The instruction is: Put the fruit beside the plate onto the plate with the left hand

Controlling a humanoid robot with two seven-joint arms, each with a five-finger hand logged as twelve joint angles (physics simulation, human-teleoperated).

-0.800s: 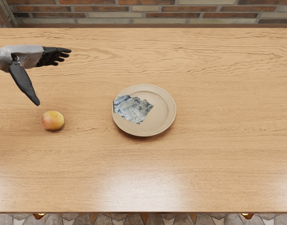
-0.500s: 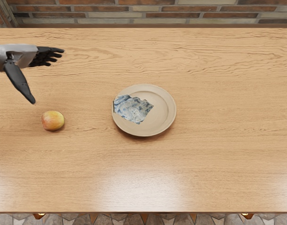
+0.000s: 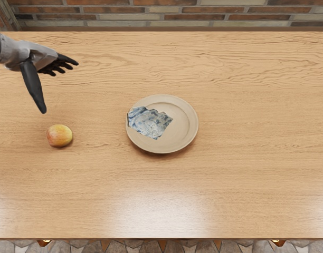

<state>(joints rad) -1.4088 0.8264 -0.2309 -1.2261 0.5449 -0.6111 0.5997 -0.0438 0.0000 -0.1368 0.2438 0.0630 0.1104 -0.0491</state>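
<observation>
Yellow-red apple (image 3: 59,135) sits untouched at plate's (image 3: 191,122) 9 o'clock; left hand (image 3: 39,58), open and empty, has just re-angled at apple's 11 o'clock, so grasp is pending.

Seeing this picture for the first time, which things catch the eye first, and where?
First the tan plate near the middle of the table, with a ragged blue-white patch on its left part. Then the small apple lying alone to the plate's left, and the left hand open at the far left, holding nothing.
</observation>
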